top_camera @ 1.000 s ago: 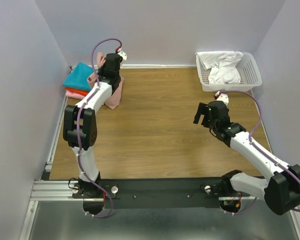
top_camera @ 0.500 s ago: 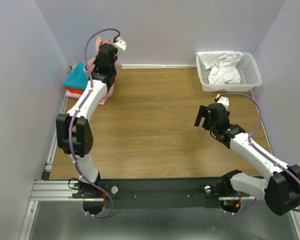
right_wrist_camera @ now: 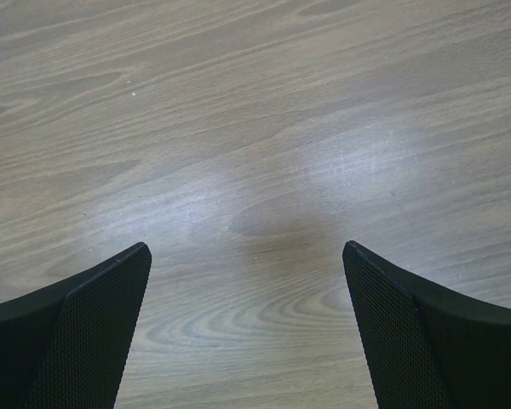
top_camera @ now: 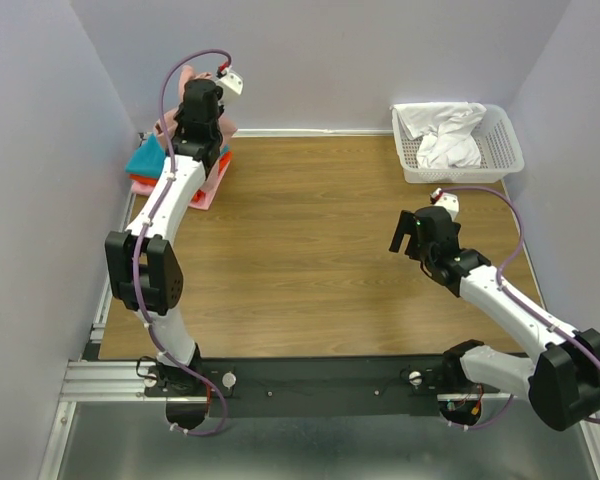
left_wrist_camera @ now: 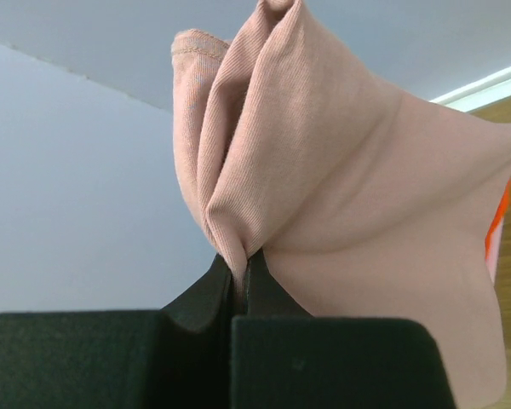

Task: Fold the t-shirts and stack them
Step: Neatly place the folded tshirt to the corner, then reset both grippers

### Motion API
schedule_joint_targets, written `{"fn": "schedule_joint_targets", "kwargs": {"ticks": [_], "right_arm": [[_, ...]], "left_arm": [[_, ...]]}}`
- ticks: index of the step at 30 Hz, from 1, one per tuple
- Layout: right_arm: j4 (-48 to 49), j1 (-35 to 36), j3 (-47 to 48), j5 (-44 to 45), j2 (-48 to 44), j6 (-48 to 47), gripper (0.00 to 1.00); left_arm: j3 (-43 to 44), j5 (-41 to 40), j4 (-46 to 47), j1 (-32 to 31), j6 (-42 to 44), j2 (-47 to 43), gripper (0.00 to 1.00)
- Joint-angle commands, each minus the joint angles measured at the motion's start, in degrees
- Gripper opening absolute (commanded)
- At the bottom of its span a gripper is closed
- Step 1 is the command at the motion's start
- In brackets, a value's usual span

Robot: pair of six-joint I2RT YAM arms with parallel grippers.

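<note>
Left tool (left_wrist_camera: 238,266) raised pink tee (left_wrist_camera: 341,170) farther; basket (top_camera: 507,152) holds white cloth (top_camera: 446,138).

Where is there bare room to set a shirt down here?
The wood table is bare from the folded stack across to the right end effector. Crowded: far-left corner, where the left end effector holds the pink t-shirt, and the basket far right.

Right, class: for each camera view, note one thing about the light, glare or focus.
Right wrist: two pale glare patches on the table with a dimmer shadow between them; the open right fingers are dark. Left wrist: the pink shirt is sharp and evenly lit, its ribbing clear; the left fingers pinching it are almost black. Top: soft, even light, no hard shadows.
</note>
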Motion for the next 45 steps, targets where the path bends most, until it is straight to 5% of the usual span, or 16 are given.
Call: {"fn": "schedule_joint_targets", "kwargs": {"ticks": [1, 13, 29, 31, 35, 36, 38, 40, 45], "right_arm": [[-0.4, -0.3, -0.1, 2.0, 1.4, 1.1, 1.00], [-1.0, -0.3, 0.8, 2.5, 4.5, 1.3, 1.00], [-3.1, -0.3, 5.0, 4.3, 8.5, 1.6, 1.00], [-3.3, -0.3, 5.3, 4.5, 8.9, 1.3, 1.00], [-3.9, -0.3, 5.9, 4.5, 9.4, 1.5, 1.00], [-4.1, -0.4, 6.1, 4.3, 9.4, 1.7, 1.00], [-4.3, -0.4, 6.2, 3.9, 9.1, 1.8, 1.00], [-4.6, -0.3, 6.0, 3.8, 8.4, 2.1, 1.00], [-5.4, -0.4, 5.6, 2.5, 6.2, 2.6, 1.00]], "left_arm": [[4.4, 3.2, 1.2, 1.6, 3.2, 0.5, 0.00], [7.7, 12.4, 0.4, 7.2, 6.5, 8.7, 0.00], [15.9, 10.3, 2.3, 12.3, 6.2, 20.2, 0.00], [17.3, 9.2, 2.3, 12.9, 5.0, 22.0, 0.04], [18.9, 8.4, 2.3, 13.5, 3.2, 23.8, 0.32], [19.2, 8.3, 2.4, 13.6, 3.0, 24.0, 0.57], [19.6, 8.0, 2.5, 13.8, 2.4, 24.0, 0.66], [19.4, 8.0, 2.6, 13.8, 2.0, 23.2, 0.89], [18.5, 8.7, 2.5, 13.7, -1.0, 20.3, 0.95]]}}
